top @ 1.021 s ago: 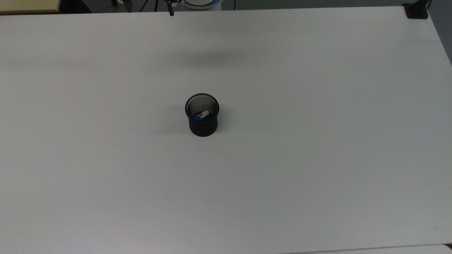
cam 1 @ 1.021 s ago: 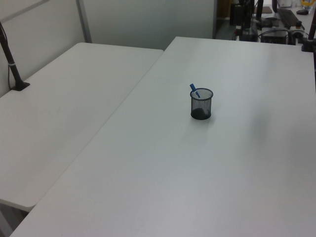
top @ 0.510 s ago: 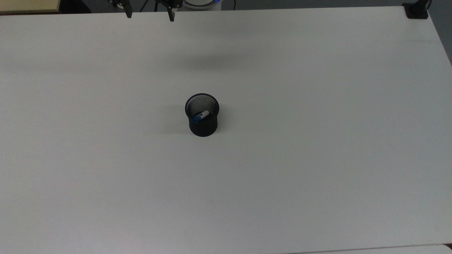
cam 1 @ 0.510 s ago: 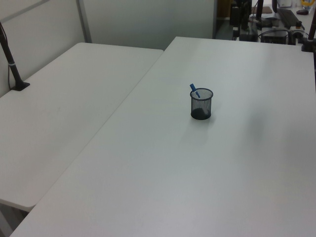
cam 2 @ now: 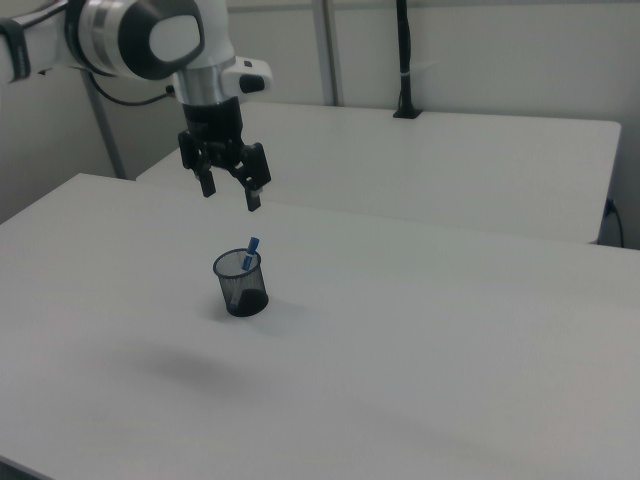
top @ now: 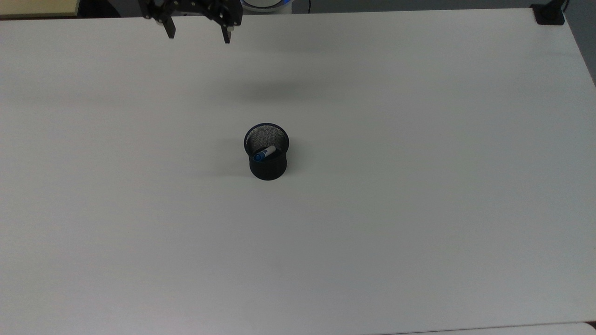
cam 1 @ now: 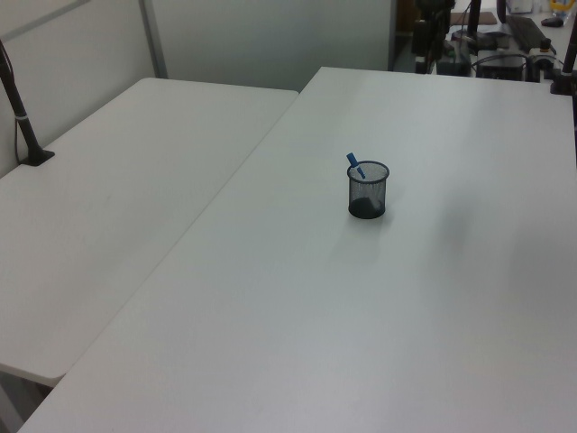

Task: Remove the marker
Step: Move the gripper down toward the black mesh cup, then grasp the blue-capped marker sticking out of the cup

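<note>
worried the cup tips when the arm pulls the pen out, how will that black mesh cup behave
The black mesh cup looks light: thin open mesh, holding just the blue-capped white marker. The marker leans on its rim, so a sideways pull would likely drag or tip it. A straight lift by the open gripper seems safer.

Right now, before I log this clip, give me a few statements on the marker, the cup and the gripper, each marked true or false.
1. The marker stands inside the black mesh cup, blue cap up. True.
2. The gripper is shut on the marker. False: its fingers are open, above the cup and apart from it.
3. The cup lies tipped over. False: it stands upright on the white table.
4. The marker's cap sticks out above the cup's rim in the right view. True.
</note>
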